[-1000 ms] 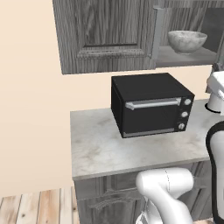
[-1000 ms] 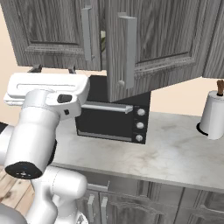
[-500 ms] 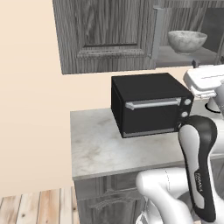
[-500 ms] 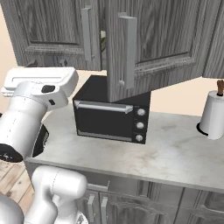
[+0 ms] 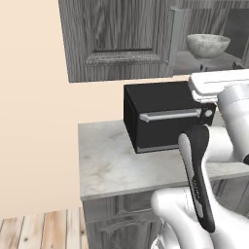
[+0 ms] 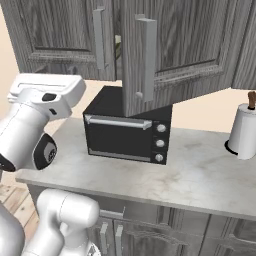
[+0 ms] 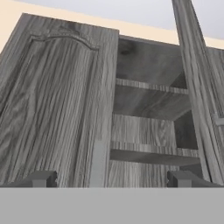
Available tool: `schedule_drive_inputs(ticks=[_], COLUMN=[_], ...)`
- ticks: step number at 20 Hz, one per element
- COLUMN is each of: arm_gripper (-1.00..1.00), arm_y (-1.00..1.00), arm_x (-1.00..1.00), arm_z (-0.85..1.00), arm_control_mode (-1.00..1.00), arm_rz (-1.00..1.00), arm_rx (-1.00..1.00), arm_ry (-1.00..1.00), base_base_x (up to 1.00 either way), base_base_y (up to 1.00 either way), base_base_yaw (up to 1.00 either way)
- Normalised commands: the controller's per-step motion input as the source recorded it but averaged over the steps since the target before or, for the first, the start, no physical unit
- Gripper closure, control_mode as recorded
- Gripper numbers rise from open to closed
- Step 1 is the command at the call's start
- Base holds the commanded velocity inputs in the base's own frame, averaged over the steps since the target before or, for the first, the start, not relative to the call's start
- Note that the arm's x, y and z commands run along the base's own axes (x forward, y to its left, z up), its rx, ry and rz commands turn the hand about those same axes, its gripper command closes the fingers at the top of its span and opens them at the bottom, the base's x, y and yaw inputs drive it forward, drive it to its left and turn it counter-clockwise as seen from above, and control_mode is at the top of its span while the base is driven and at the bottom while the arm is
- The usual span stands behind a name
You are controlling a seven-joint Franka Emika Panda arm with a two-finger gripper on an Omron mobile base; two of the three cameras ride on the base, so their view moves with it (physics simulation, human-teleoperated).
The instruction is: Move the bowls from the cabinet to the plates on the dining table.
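Jaws apart; bowl [image 5: 208, 45] in cabinet [image 5: 121, 39]

1. A bowl [image 5: 208, 45] is sitting on a shelf inside the open cabinet [image 5: 121, 39].
2. The oven [image 6: 127, 131] is standing on the worktop [image 6: 200, 175] below it.
3. A paper roll [image 6: 243, 131] is standing to the oven's right.

The cabinet [image 5: 116, 39] shows dark grey, matt wood grain with light grey, smooth bar handles [image 6: 98, 37]. The bowl [image 5: 208, 45] looks pale, marbled stone. The microwave oven [image 6: 127, 130] is glossy black; its counter [image 5: 112, 163] is veined, polished marble.
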Motion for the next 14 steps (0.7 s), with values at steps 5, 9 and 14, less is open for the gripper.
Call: schedule_drive_inputs(ticks=[5,9,14], arm_gripper=[-1.00,-1.00,-1.00], arm_y=[-0.01,-0.01,-0.11], arm_x=[0.34,0.35,0.28], arm_z=[0.00,0.00,0.00], arm_control_mode=[-1.00,-1.00,-1.00], arm_rz=[-0.09,-0.04,0.00], arm_rx=[0.01,0.00,0.00], arm_ry=[0.01,0.00,0.00], base_base_x=[0.00,0.00,0.00], base_base_y=[0.00,0.00,0.00], base_base_yaw=[0.00,0.00,0.00])
